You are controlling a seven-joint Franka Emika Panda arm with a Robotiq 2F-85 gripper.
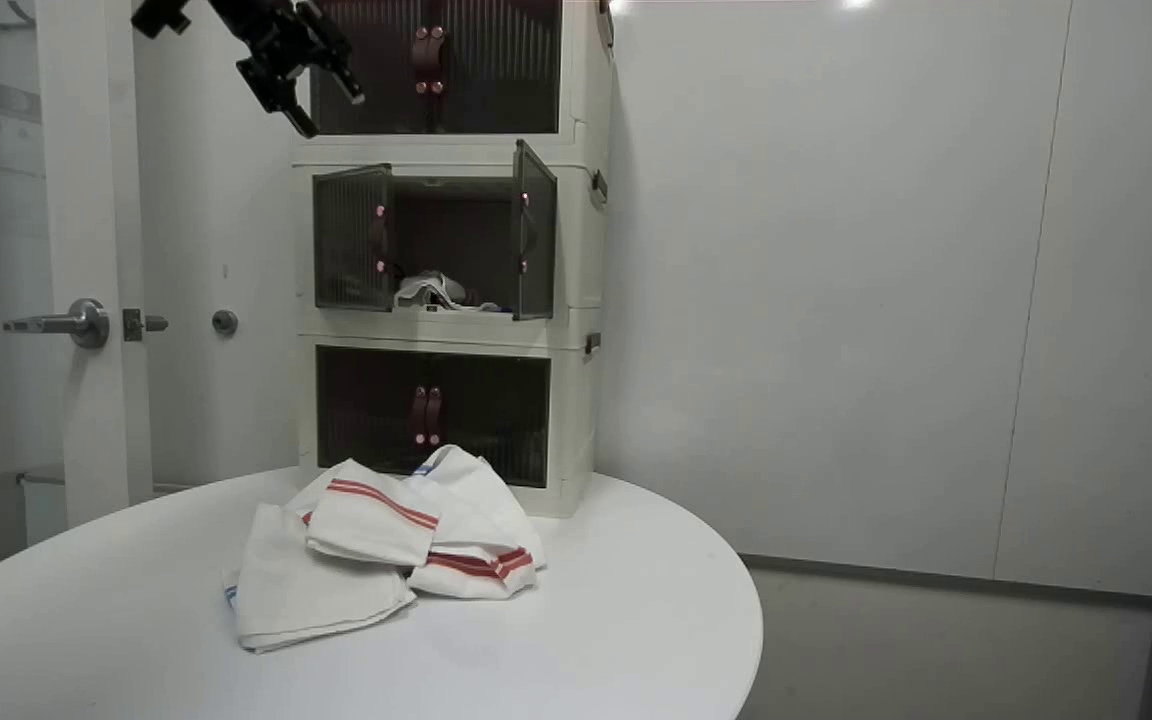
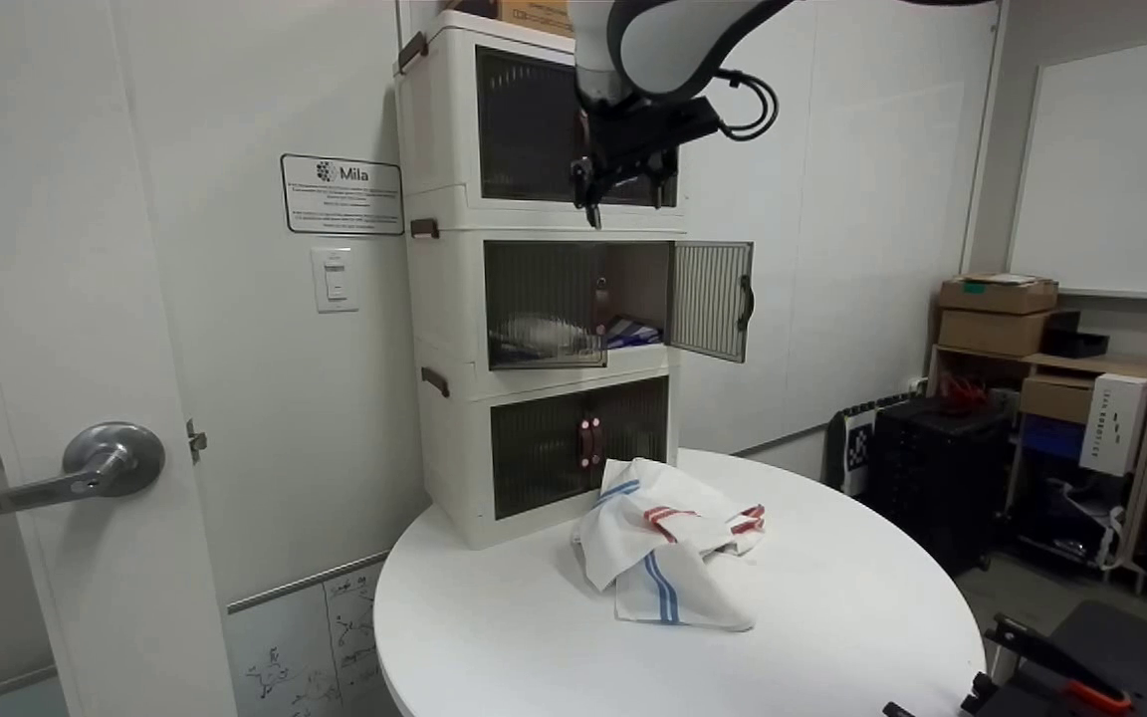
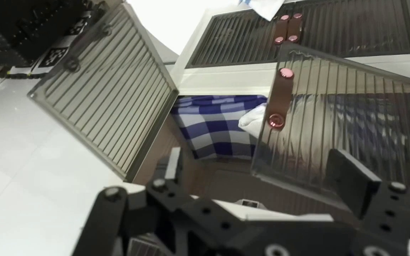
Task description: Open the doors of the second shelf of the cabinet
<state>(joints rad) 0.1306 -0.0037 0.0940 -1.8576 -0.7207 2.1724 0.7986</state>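
We see the doors (image 1: 536,240) of the second shelf (image 1: 451,230) standing open, in the middle tier of the cabinet (image 1: 573,430). One leaf (image 2: 711,299) swings well out; the other leaf (image 2: 544,299) is only partly open and slants across its half. In an exterior view we make out white cloth (image 1: 431,288) inside, while the wrist view looks straight in on a blue-and-white checked cloth (image 3: 219,124) beside it. Behind the ribbed panel (image 3: 397,106) things blur, and we can't fairly say what the pale shape (image 3: 311,135) there is.

The tool (image 2: 625,211) hangs in front of the upper tier (image 2: 529,129), higher than the doors, its fingers (image 3: 173,164) spread wide apart. The white arm (image 2: 668,50) above it shows only in an exterior view; the wrist view gives us the fingers close up.

Below, striped towels (image 1: 326,590) lie heaped on the round white surface (image 1: 656,620), before the bottom tier (image 1: 496,410). Their red stripes (image 1: 476,568) show in both exterior views, and blue stripes (image 2: 663,590) stand out most in an exterior view, which also takes in a wall sign (image 2: 343,195) and, farther back, cardboard boxes (image 2: 994,331).
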